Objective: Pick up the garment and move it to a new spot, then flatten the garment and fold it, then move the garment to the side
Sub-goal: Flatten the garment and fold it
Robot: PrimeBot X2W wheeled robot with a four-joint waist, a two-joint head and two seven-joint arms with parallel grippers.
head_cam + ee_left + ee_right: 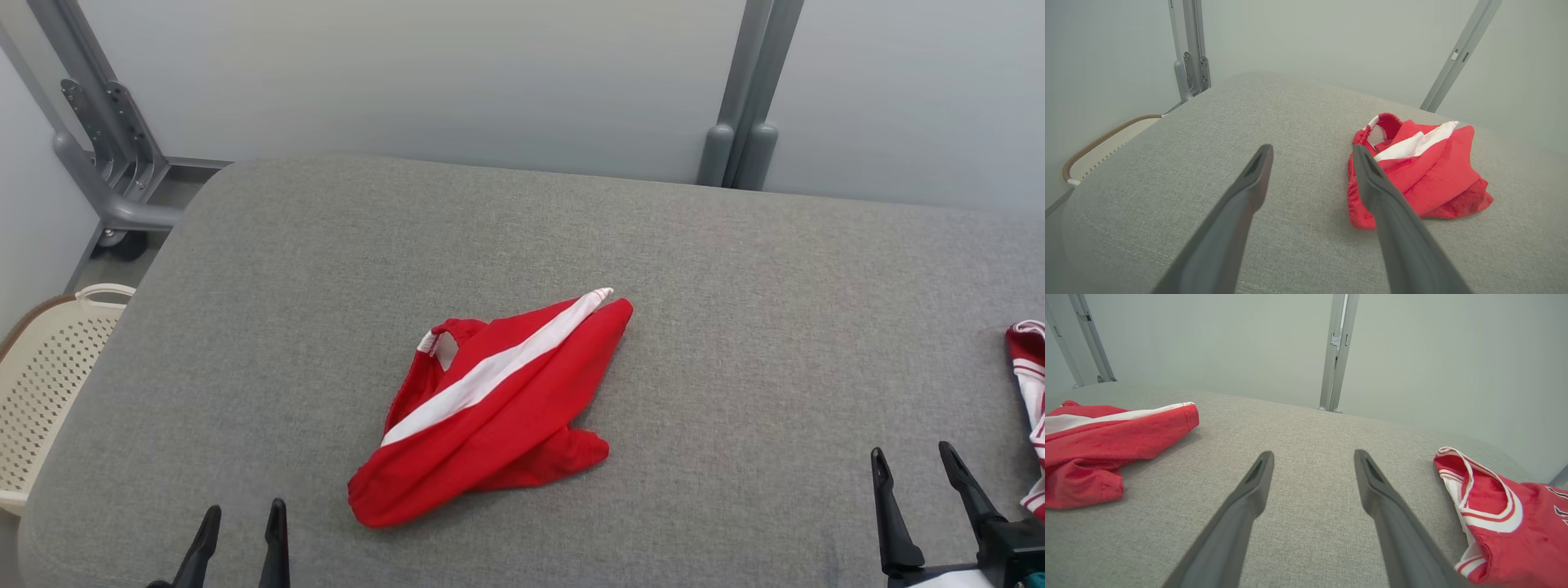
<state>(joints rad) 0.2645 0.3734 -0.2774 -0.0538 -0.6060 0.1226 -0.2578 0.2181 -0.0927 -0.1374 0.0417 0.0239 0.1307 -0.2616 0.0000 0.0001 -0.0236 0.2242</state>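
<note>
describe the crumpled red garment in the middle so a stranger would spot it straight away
Start at the wide grey fabric-covered table. Near its middle lies a crumpled red cloth garment. One broad white stripe runs along it, whereas the red jersey at the table's right edge has thin white piping.

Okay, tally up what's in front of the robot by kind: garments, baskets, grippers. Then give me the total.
Garments: 2, the red garment with a white stripe and the red-and-white jersey
Baskets: 1, the cream basket
Grippers: 2, the left gripper and the right gripper, both open
Total: 5
</note>
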